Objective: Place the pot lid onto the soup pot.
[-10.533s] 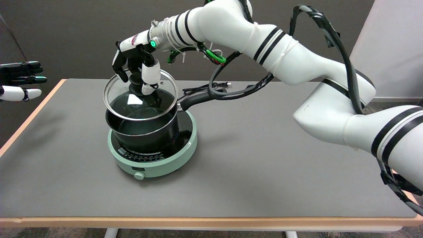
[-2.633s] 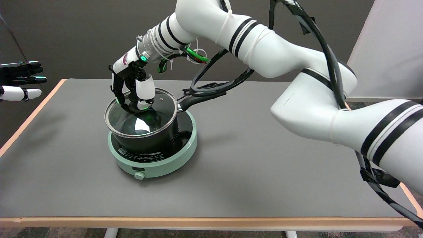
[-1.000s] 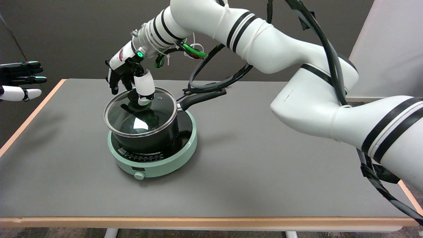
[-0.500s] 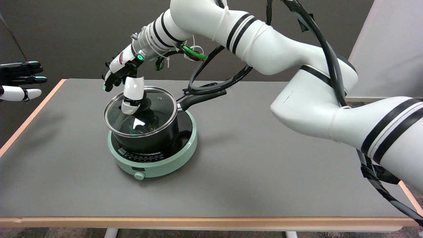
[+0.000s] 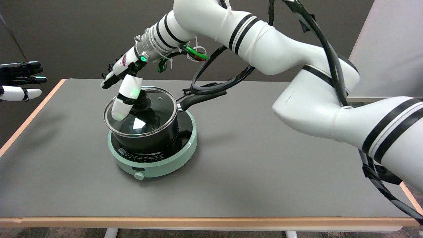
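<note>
A glass pot lid with a steel rim and a black knob lies flat on the black soup pot. The pot stands on a pale green induction hob, its black handle pointing back right. My right hand hovers above the lid's far left edge, fingers spread and stretched out. Its white thumb hangs in front of the knob, and I see nothing held in it.
A black power cord trails over the table behind the pot handle. The idle left hand hangs in the air at the upper left, beyond the table's left edge. My right arm spans the upper right.
The lid came down onto the pot earlier. Over the last second my hand let go of the knob, spread its fingers and moved down a little. The lid stays on the pot.
</note>
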Controlling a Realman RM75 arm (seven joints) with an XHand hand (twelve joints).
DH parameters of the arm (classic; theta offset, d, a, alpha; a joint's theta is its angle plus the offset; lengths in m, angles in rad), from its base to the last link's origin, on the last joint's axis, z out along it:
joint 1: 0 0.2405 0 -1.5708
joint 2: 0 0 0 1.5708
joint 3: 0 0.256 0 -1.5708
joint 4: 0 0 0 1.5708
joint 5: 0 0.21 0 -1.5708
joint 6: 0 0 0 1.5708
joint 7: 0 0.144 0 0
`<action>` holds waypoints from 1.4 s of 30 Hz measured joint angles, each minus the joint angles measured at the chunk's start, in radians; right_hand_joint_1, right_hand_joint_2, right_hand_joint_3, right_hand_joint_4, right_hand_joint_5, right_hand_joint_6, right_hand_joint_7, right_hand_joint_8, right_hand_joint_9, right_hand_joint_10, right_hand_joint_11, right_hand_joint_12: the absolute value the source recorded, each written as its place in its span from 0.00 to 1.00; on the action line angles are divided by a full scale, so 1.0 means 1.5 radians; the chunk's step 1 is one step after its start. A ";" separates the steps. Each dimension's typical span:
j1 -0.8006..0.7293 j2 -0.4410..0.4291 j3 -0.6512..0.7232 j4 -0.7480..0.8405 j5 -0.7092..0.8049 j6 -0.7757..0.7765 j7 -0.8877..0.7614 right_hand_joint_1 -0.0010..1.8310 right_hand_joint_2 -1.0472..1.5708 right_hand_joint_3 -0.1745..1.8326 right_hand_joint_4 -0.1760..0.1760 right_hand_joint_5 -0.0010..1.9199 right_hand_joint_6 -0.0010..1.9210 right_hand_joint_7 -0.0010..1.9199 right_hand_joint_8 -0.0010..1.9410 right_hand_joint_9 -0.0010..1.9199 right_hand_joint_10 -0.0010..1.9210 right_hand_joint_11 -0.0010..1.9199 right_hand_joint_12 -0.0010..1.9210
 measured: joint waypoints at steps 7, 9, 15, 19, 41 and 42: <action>-0.009 0.015 0.014 0.029 -0.026 0.001 0.000 0.15 0.50 0.38 0.61 0.00 0.00 0.00 0.00 0.00 0.00 0.04 0.20; -0.014 0.023 0.022 0.044 -0.041 0.006 0.001 0.14 0.50 0.38 0.61 0.00 0.00 0.00 0.00 0.00 0.00 0.04 0.20; -0.035 0.047 0.058 0.095 -0.095 0.022 0.002 0.11 0.49 0.45 0.58 0.00 0.00 0.00 0.00 0.00 0.01 0.03 0.20; -0.055 0.069 0.095 0.136 -0.127 0.035 0.003 0.11 0.48 0.47 0.60 0.00 0.00 0.00 0.00 0.00 0.01 0.03 0.21; -0.223 0.212 0.320 0.353 -0.292 0.243 0.117 0.01 0.58 0.57 0.69 0.08 0.05 0.07 0.03 0.09 0.13 0.12 0.28; -0.234 0.219 0.333 0.362 -0.299 0.256 0.134 0.01 0.60 0.60 0.69 0.09 0.05 0.09 0.01 0.10 0.13 0.12 0.28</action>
